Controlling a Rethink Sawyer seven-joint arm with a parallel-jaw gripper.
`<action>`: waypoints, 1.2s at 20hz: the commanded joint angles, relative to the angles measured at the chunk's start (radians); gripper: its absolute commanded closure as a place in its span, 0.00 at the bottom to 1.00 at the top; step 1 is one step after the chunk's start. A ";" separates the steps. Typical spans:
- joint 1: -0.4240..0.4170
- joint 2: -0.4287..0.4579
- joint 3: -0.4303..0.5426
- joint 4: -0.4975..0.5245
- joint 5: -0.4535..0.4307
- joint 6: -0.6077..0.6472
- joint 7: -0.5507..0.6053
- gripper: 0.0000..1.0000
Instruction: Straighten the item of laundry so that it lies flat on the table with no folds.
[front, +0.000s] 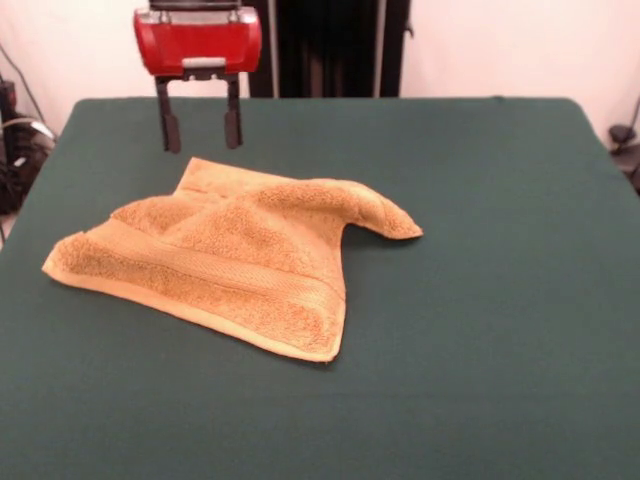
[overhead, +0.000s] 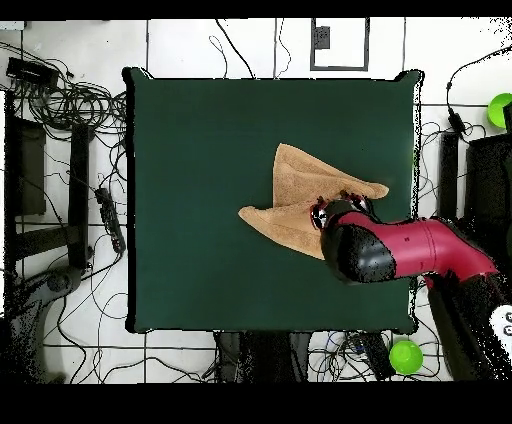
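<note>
Green felt covers the surface, with the towel rumpled left of centre, one corner folded over. Just behind it hangs the tool, fingers spread and empty. It should probably pinch only the folded flap's top layer, then drag outward, low and slow.

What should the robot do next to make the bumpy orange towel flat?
Probably lower the open end effector onto the towel's far edge just below it and pinch it. The towel is still folded over itself, with a corner bunched to one side, and the end effector hangs above it holding nothing. Gripping that edge would let it pull the fold out across the table.
</note>
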 joint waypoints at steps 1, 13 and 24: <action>0.086 0.043 -0.121 0.109 -0.010 -0.088 0.201 0.00; 0.188 0.213 -0.335 0.090 -0.045 -0.317 0.192 0.00; 0.211 0.292 -0.408 0.066 -0.018 -0.440 0.143 0.00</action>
